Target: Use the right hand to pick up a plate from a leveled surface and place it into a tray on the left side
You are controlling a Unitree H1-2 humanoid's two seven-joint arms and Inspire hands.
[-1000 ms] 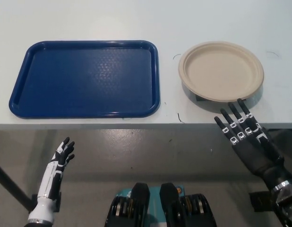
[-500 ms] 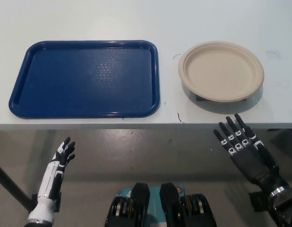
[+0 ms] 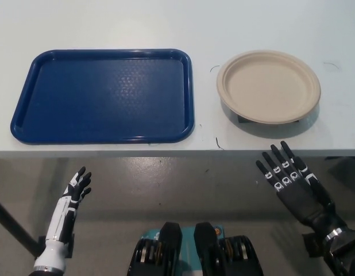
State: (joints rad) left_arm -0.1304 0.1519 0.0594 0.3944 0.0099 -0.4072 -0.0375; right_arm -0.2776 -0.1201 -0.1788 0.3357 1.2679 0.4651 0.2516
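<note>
Both hands hung below the table's near edge, over the grey floor. Nearest, at lower left, the white left hand (image 3: 78,185) rested with fingers spread and nothing in it. At lower right the black right hand (image 3: 288,179) was held level, palm up, fingers apart and empty, its foremost fingertips (image 3: 283,146) overlapping the near edge of the table (image 3: 108,23). Beyond that edge, directly past the right hand and apart from it, the beige plate (image 3: 269,86) lay on a low dark block (image 3: 244,119) on the right part of the table. Well to the left of the plate, the blue tray (image 3: 103,95) lay flat, holding nothing.
</note>
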